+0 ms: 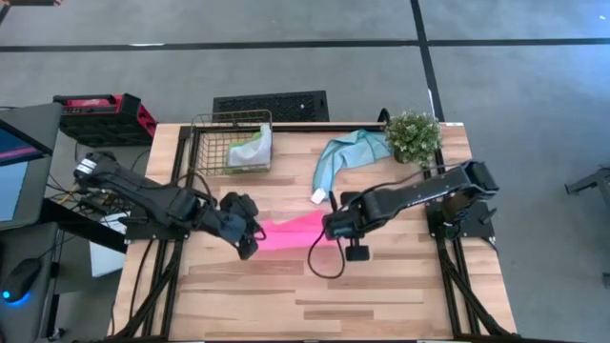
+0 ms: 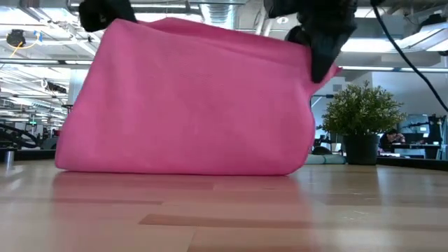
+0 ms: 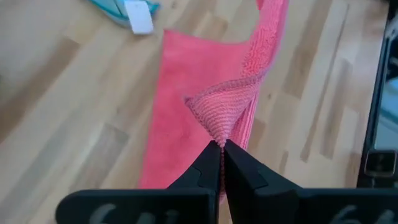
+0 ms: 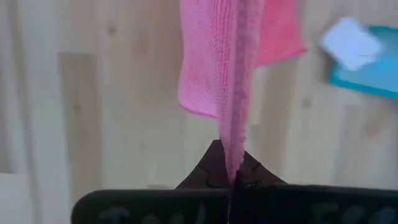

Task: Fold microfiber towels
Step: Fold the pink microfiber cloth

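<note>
High view showed the hot pink microfiber towel [image 1: 297, 232] stretched between the 2 grippers near the middle of the pale wooden slat table [image 1: 381, 295], its long axis running across the table from one arm to the other. The left gripper [image 1: 250, 244] was clamped tight on 1 corner, and the right gripper [image 1: 332, 229] was clamped tight on the opposite end of the same edge; each wrist view showed that arm's fingers pinched together on a bunched pink hem. In the low view the held edge was up in the air while the lower edge of the cloth [image 2: 189, 105] rested on the table, so the towel hung like a curtain.

Each arm was equally near its own corner, so neither had the advantage. The fold probably turned on carrying the lifted edge together, square to that long axis, over the edge lying on the wood.

A light teal-blue microfiber towel [image 1: 345, 152] with a small white tag [image 1: 318, 195] lay well apart toward the far side, beside a small green potted plant [image 1: 413, 135]. A pale cloth sat in the wire basket [image 1: 205, 143].
</note>
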Robot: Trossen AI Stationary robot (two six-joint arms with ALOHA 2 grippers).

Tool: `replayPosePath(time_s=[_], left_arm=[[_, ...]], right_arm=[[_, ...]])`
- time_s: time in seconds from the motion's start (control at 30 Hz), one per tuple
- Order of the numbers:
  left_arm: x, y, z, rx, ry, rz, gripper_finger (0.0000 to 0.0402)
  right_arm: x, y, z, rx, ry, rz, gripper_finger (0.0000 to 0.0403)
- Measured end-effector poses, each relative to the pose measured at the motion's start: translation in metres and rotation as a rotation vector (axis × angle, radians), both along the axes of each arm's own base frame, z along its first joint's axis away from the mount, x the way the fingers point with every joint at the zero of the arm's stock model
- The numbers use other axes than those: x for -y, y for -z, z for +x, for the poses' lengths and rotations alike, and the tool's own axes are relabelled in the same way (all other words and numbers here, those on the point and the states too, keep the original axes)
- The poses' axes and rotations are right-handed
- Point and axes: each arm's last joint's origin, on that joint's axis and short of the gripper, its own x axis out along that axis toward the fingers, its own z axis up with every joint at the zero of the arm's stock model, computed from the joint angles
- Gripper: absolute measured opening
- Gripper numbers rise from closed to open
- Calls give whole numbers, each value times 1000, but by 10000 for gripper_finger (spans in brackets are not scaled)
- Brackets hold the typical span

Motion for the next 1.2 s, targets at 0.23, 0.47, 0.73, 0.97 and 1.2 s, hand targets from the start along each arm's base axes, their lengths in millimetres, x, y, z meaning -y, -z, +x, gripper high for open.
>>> replayPosePath(time_s=[0.23, 0.47, 0.73, 0.97, 1.2], left_arm=[[33, 26, 7, -137, 68, -60, 0], [69, 56, 9, -239, 65, -99, 0], [83, 69, 10, -266, -32, -152, 0], [74, 80, 9, -347, -190, -124, 0], [65, 86, 14, -394, -316, -145, 0]], right_arm=[[-24, 16, 11, 5, 36, 129, 1], [-42, 36, 22, 1, -3, 220, 1], [-32, 50, 32, -28, -5, 217, 1], [1, 50, 42, 7, 15, 159, 1], [27, 64, 56, 12, -11, 158, 1]])
